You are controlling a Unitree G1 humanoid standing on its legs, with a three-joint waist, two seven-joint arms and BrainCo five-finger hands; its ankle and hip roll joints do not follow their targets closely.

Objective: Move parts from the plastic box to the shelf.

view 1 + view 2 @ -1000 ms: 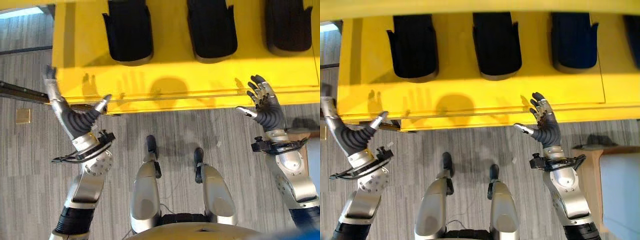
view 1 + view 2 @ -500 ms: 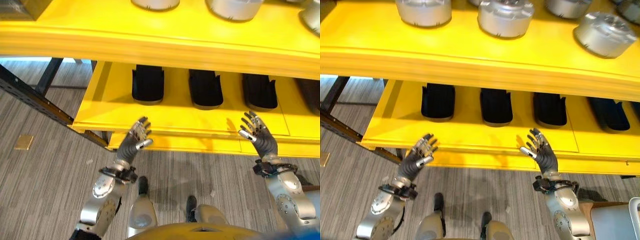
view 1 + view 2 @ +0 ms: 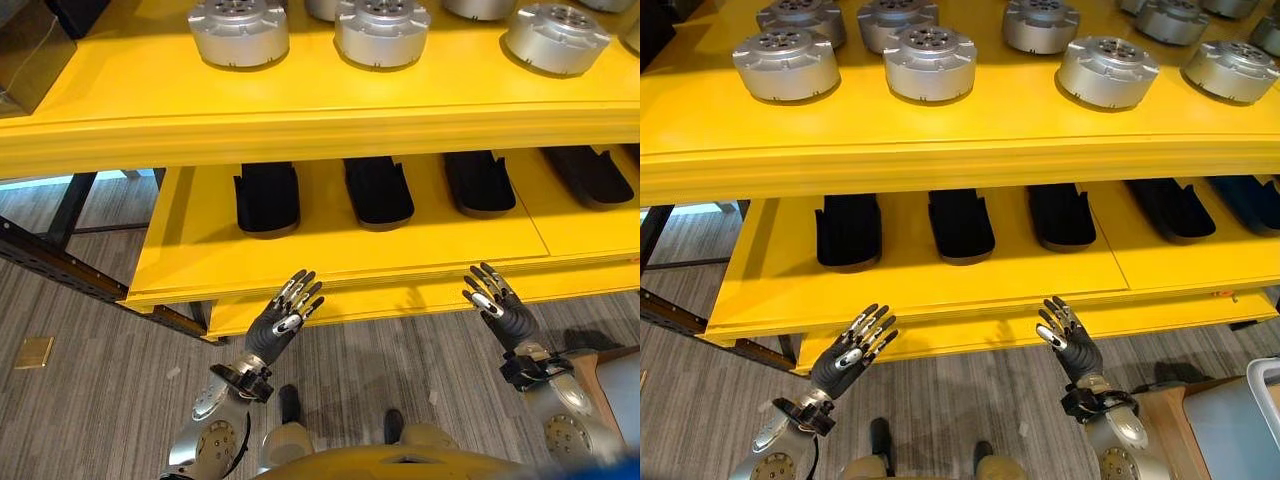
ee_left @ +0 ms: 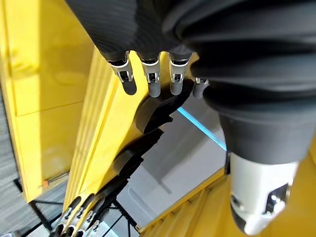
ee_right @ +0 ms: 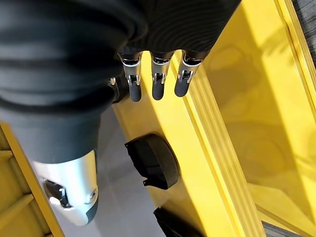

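Note:
A yellow shelf (image 3: 940,152) stands in front of me with at least three levels. Several round silver parts (image 3: 928,62) sit on its upper board. On the next board (image 3: 920,285) down lies a row of black moulded parts (image 3: 960,222). My left hand (image 3: 283,320) is raised before that board's front edge, fingers straight and spread, holding nothing. My right hand (image 3: 497,308) is up the same way further right, also empty. Each wrist view shows straight fingers (image 4: 148,79) (image 5: 155,81) with yellow shelf past them. A corner of the pale plastic box (image 3: 1252,420) shows at the lower right.
A dark metal rack post stands at the left end of the shelf. A dark box (image 3: 25,45) sits at the upper board's left end. A small tan square (image 3: 34,352) lies on the grey floor. The plastic box rests on a wooden stand (image 3: 1165,425).
The camera has tilted up from the floor to the shelf, bringing the upper board into view. My left hand has swung inward from the far left; both hands stay open and empty.

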